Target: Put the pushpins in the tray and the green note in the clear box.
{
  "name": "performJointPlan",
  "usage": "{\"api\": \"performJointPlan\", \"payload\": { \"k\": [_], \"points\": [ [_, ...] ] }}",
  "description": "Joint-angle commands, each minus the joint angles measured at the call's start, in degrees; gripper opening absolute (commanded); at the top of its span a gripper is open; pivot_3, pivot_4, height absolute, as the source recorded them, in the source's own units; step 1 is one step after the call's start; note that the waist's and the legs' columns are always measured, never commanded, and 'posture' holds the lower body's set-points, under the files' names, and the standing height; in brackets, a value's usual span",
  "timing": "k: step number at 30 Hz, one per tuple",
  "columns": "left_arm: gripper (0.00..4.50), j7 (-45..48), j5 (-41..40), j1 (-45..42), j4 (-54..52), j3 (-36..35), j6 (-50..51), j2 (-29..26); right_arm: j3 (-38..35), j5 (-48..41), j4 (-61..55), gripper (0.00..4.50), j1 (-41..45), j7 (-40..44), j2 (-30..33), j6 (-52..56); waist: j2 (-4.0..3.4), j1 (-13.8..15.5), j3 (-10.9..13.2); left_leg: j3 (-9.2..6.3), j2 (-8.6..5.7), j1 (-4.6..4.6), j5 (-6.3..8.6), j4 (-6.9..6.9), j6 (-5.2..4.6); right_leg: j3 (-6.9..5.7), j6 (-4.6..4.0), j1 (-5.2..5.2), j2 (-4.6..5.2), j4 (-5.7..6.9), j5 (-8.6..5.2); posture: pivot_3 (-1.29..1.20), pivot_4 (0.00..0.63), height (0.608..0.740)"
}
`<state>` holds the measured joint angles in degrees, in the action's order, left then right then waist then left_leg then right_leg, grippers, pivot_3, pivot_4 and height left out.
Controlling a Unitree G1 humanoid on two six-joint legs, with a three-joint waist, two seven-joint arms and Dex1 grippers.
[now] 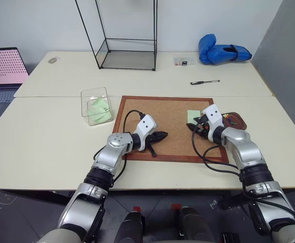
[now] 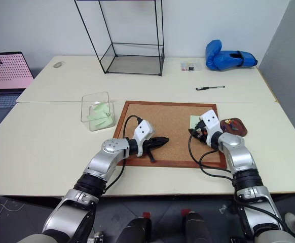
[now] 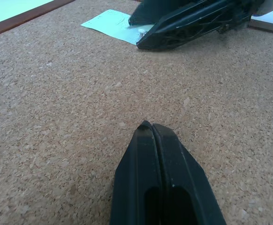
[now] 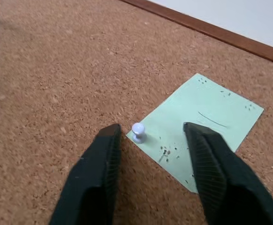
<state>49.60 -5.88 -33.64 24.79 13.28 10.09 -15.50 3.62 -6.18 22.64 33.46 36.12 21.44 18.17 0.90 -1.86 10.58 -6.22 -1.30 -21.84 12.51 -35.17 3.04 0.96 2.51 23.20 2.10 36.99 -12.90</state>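
Your right gripper (image 4: 150, 140) is standing with fingers apart around a tiny pale-headed pushpin (image 4: 138, 131) pinning the pale green paper note (image 4: 200, 125) to the wood-framed cork board (image 1: 157, 119). Your left gripper (image 3: 151, 127) is resting shut over the cork.

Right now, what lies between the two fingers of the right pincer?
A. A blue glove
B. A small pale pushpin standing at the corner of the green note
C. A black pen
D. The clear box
B. In the right wrist view the right pincer stands open over the cork board, with a small pale pushpin stuck at the corner of the green note between its fingers.
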Motion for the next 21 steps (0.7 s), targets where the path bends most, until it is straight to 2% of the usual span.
{"api": "performJointPlan", "payload": {
  "k": [1,3,8,21],
  "points": [
    [0.00,0.2,1.7,1.7,0.9,1.5,1.8,-0.3,-0.3,-0.7,-2.4,1.41,0.3,1.2,0.0,-0.9,0.00,0.0,0.0,0.00,0.00,0.00,0.00,0.00,0.00,0.00,0.00,0.00,0.00,0.00,0.00,0.00,0.150,0.740],
    [0.00,0.2,1.7,1.8,0.8,1.6,1.9,-0.3,-0.4,-0.8,-2.7,0.89,0.1,1.4,-0.1,-0.8,0.00,0.0,0.0,0.00,0.00,0.00,0.00,0.00,0.00,0.00,0.00,0.00,0.00,0.00,0.00,0.00,0.150,0.740],
    [0.00,0.2,1.8,1.9,0.6,1.6,2.0,-0.3,-0.6,-1.0,-3.3,0.02,0.0,1.7,-0.4,-0.5,0.00,0.0,0.0,0.00,0.00,0.00,0.00,0.00,0.00,0.00,0.00,0.00,0.00,0.00,0.00,0.00,0.150,0.740],
    [0.00,-1.3,0.6,1.5,0.7,0.2,4.4,0.8,1.0,-1.0,-15.1,0.02,-1.0,7.4,3.0,-4.9,0.00,0.0,0.0,-0.01,0.00,0.00,0.00,0.00,0.00,-0.02,0.00,0.01,0.00,0.00,0.00,0.00,0.150,0.740]
  ]
}}
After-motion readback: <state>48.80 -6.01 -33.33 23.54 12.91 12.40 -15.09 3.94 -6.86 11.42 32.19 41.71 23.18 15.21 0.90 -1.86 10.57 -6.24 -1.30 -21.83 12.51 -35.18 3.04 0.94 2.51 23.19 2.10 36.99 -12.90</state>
